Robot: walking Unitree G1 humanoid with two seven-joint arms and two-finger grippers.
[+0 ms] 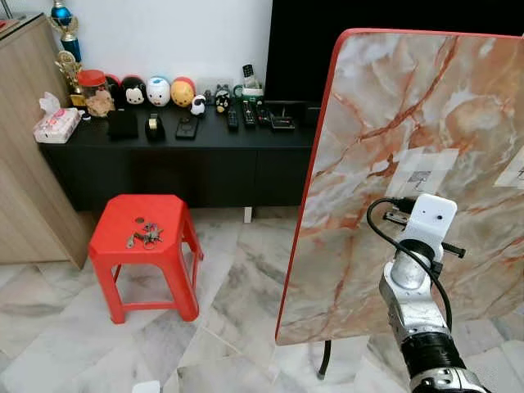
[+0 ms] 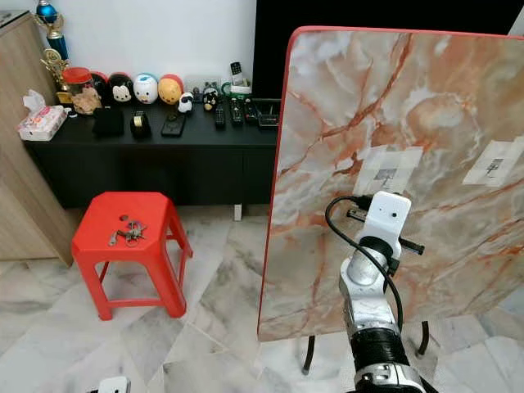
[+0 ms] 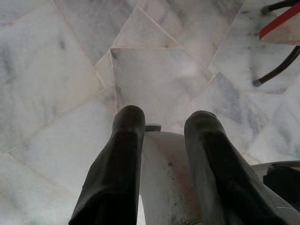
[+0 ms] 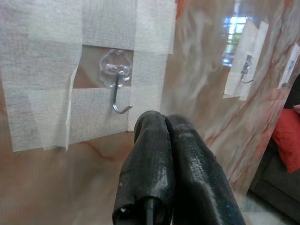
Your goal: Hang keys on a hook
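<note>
The right gripper [image 4: 164, 124] is seen with its two black fingers pressed together and nothing between them, its tips held just below and beside a small clear plastic hook with a bent metal wire [image 4: 116, 84], which is fixed under strips of white tape. That hook is mounted on a tilted orange-veined marble-pattern tabletop with a red edge [image 1: 385, 123], stood on its side. The silver right arm [image 1: 413, 303] is raised from below, its white wrist block set close before the slab. A second taped hook [image 4: 247, 70] is seen farther along the same slab. The left gripper [image 3: 164, 126] is pointed down at the pale marble-tiled floor [image 3: 56, 70], its fingers parted by a moderate gap and holding nothing. Well apart to the robot's left, the small bunch of metal keys [image 1: 145, 236] is lying on the seat of a red plastic stool [image 1: 176, 214]. Beyond the stool, a long black low cabinet [image 1: 164, 168] is set against the white wall.
</note>
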